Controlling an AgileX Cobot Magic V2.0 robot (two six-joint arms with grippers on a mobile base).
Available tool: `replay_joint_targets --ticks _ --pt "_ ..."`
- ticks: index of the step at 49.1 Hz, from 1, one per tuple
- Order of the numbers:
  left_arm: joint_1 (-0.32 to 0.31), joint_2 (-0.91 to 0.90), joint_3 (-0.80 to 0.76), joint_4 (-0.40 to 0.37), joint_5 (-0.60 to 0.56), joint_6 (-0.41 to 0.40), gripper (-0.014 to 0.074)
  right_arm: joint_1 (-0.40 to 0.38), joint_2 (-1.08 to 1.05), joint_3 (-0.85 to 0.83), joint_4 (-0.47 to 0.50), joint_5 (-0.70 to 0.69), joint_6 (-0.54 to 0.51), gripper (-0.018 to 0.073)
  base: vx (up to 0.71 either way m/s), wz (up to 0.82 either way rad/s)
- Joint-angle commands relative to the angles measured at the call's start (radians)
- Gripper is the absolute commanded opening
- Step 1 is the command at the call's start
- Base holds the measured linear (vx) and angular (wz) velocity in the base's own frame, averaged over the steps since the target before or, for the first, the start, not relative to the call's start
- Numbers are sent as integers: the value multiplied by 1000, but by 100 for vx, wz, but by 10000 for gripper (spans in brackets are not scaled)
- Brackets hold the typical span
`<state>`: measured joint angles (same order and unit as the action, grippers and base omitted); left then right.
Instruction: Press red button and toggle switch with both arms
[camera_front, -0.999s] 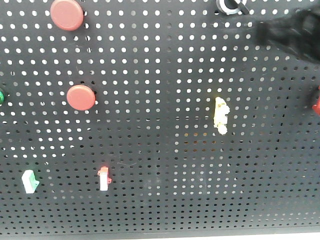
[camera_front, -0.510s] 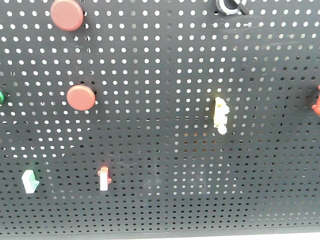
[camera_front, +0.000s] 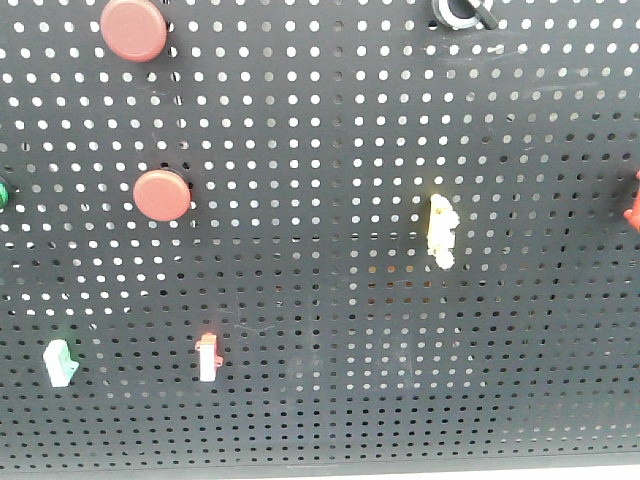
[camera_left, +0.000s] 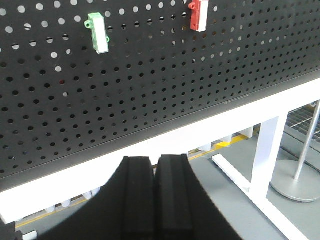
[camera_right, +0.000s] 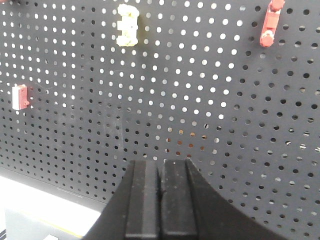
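A black perforated metal pegboard filled the front-facing view, standing upright with small fittings fixed to it. At its far left edge, a sliver of a green round button showed, mostly cut off. Low on the left sat a small white switch with a green tip. Right of these, at the top edge, was the larger round matte red mushroom button, partly cropped by the frame, and well below it a slightly smaller round red button. Lower again, near the bottom, was a small white switch with a red tip. Further right, at the very top edge, the small silvery metal toggle switch showed as a ring with a short dark lever pointing right, also partly cropped. Below it, near mid-height, hung a pale yellow knobbly plastic piece. At the far right edge a red plastic piece was only partly visible. Neither arm appeared in this view. In the left wrist view, the blocky black left hand had its two pads pressed together, holding nothing, low in front of the board's white frame and well apart from the board. In the right wrist view, the blocky black right hand likewise had its pads closed together and empty, facing the lower part of the pegboard without touching it.
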<state>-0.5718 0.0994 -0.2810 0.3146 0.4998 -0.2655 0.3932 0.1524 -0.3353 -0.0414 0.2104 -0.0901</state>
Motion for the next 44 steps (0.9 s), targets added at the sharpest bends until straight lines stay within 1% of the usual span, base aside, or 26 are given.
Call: replay_joint_targets --ticks 1,8,12,16,21,23,25,28,29,30,31,34,37,41,44 --pt "1 11 -26 4 -77 -8 2 -7 11 -29 -1 -77 -3 -3 0 0" --pt "1 11 -16 5 -83 -8 2 -7 11 -29 -1 -77 -3 -3 0 0" --pt "11 8 2 7 -88 -8 2 -7 11 -29 -1 -77 -3 -3 0 0" --pt "70 -21 31 0 -108 -4 2 -7 11 -29 -1 -77 -3 -3 0 0" --pt "184 -74 80 -67 -166 -4 2 -7 11 -29 -1 -77 -3 -3 0 0" --pt "244 -99 99 -114 -188 -4 2 -7 11 -29 -1 -77 -3 -3 0 0" --pt "285 -124 122 -156 -200 4 2 -7 11 -29 -1 -77 -3 -3 0 0" --pt "349 -132 150 -215 -219 48 2 -7 11 -29 -1 -77 -3 -3 0 0" --pt "375 -128 164 -247 -229 71 2 -7 11 -29 -1 -77 -3 -3 0 0" --pt "387 -127 176 -264 -235 95 2 -7 11 -29 -1 -77 -3 -3 0 0" --pt "409 -127 187 -303 -246 130 2 -7 11 -29 -1 -77 -3 -3 0 1" --pt "446 -127 225 -387 -288 211 2 -7 11 -29 -1 -77 -3 -3 0 1" --pt "464 -129 264 -437 -364 276 2 -7 11 -29 -1 -77 -3 -3 0 0" --pt "471 -129 316 -437 -457 280 2 -7 11 -29 -1 -77 -3 -3 0 0" --pt "471 -129 347 -428 -513 265 2 -7 11 -29 -1 -77 -3 -3 0 0"
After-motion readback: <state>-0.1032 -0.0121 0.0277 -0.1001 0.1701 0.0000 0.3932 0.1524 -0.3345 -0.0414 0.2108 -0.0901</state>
